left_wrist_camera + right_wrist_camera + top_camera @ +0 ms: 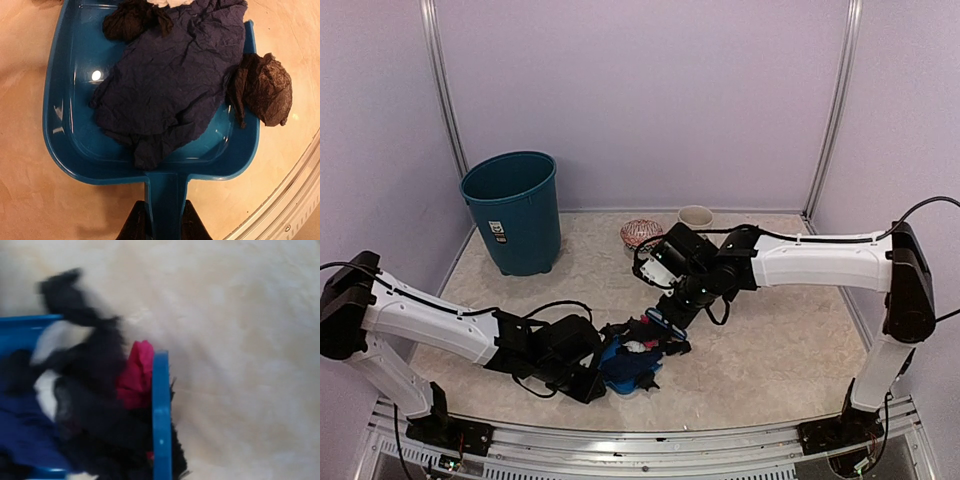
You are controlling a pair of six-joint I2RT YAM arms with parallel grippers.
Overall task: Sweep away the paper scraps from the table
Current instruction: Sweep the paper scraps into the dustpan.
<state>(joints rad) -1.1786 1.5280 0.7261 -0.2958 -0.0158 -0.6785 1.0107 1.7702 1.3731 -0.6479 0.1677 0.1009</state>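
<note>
My left gripper (166,207) is shut on the handle of the blue dustpan (70,125), which lies flat on the table (770,340). In the pan lie paper scraps: a big navy sheet (170,85) and a black wad (127,20). Another black wad (265,87) hangs over the pan's right rim. My right gripper (670,312) holds the small blue brush (161,415) at the pan's mouth. The brush's black bristles press against a pink scrap (137,372) and blurred black scraps (95,390). The right fingers themselves are out of the wrist view.
A teal waste bin (515,210) stands at the back left. A pink-and-white bowl (640,233) and a pale mug (695,215) sit by the back wall. The table's metal frame edge (290,200) runs close to the pan's near right side.
</note>
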